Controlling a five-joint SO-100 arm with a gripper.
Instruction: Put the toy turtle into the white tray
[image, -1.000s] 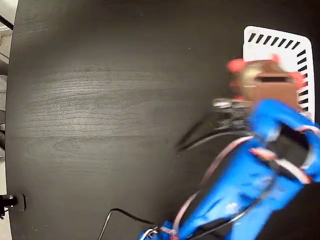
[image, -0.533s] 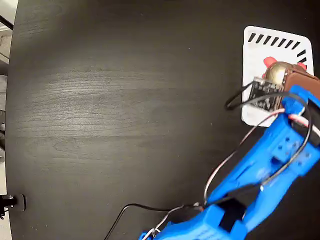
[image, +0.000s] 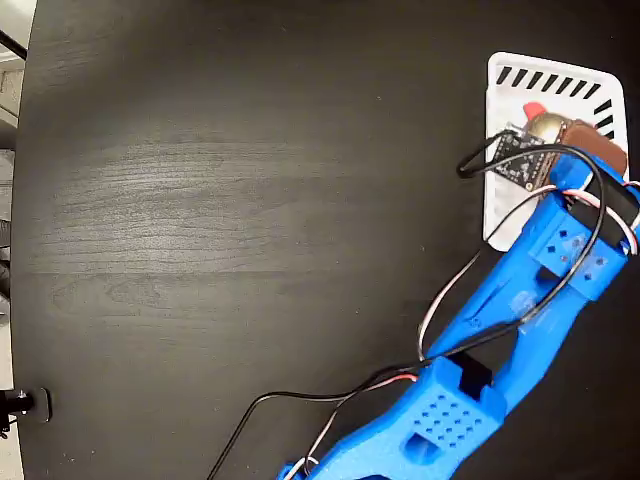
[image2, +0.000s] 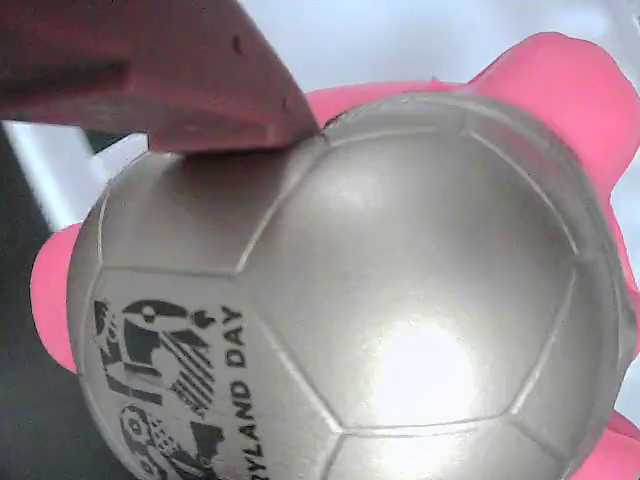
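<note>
Gripper (image: 565, 135) positioned over the white tray (image: 500, 190) at the right edge of the fixed view, brown matte fingers closed onto the toy turtle (image: 545, 124); only one finger (image2: 150, 70) visible in the wrist view, pressed flat against the upper left of the shell, the opposing finger out of sight. Turtle located inside the tray outline, near its slotted upper end; contact with the tray floor not determinable. Shell smooth, glossy, metallic gold-silver, domed, divided by shallow seams into polygonal panels like a ball, with a bright highlight near centre and dark printed graphics and lettering at the lower left of the wrist view. Soft-looking pink-red limbs protruding at left, top right and lower right of the shell. Tray flat, white, smooth plastic, rounded corners, black slanted slots along the top edge and the right edge. Small dark circuit board (image: 522, 155) mounted beside the gripper, with black and white-red wires looping away. Arm (image: 520, 300) of bright blue printed plastic, blocky, with a perforated panel near the base. Table (image: 250, 200) black, matte, with faint horizontal wood grain.
</note>
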